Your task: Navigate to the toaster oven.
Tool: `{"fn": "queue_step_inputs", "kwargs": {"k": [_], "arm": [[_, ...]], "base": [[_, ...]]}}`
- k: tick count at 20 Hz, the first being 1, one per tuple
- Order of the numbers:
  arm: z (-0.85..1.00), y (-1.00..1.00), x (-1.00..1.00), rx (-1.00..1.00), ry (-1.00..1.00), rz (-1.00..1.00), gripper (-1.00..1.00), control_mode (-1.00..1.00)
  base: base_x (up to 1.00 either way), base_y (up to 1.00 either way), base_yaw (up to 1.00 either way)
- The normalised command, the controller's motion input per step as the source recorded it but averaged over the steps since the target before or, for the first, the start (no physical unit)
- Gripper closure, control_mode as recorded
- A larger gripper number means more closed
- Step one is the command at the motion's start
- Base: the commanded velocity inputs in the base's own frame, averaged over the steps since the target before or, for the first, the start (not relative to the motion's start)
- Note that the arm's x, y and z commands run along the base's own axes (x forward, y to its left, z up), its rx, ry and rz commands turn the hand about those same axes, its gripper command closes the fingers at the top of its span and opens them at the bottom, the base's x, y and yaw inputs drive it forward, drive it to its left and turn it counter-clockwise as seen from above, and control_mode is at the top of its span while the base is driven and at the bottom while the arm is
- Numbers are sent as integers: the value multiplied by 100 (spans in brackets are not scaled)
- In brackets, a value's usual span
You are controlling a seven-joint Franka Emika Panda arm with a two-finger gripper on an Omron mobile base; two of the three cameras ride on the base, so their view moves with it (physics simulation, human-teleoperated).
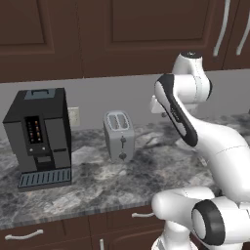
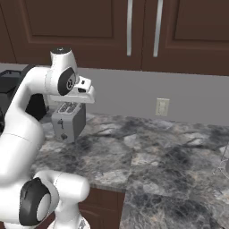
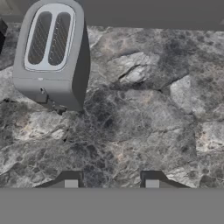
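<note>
The toaster oven is out of view. My gripper (image 3: pixel 111 183) hangs above the grey granite counter (image 3: pixel 144 109), open, with nothing between its two dark fingertips. The arm is folded up over the counter, with the hand (image 2: pixel 84 91) held high near the back wall. Below and to the left of the hand stands a small silver two-slot toaster (image 1: pixel 119 135) (image 2: pixel 68 120) (image 3: pixel 50 52), apart from the gripper.
A black coffee machine (image 1: pixel 39 136) stands at the counter's left, next to the toaster. Dark wooden cabinets (image 2: pixel 147 31) hang above. A wall outlet (image 2: pixel 162 107) sits on the grey backsplash. The counter (image 2: pixel 170 161) stretches to the right.
</note>
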Motion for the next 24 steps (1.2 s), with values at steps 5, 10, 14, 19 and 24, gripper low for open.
{"fn": "queue_step_inputs", "kwargs": {"k": [5, 10, 14, 19, 24], "arm": [[0, 0, -49, 0, 0, 0, -100, -100], [0, 0, -100, 0, 0, 0, -100, -100], [0, 0, -100, 0, 0, 0, -100, -100], [25, 0, -71, 0, 2, 0, -100, -100], [46, 0, -32, 2, 11, 0, -100, -100]], "base": [[0, 0, 0], [0, 0, 0], [0, 0, 0], [0, 0, 0], [0, 0, 0]]}}
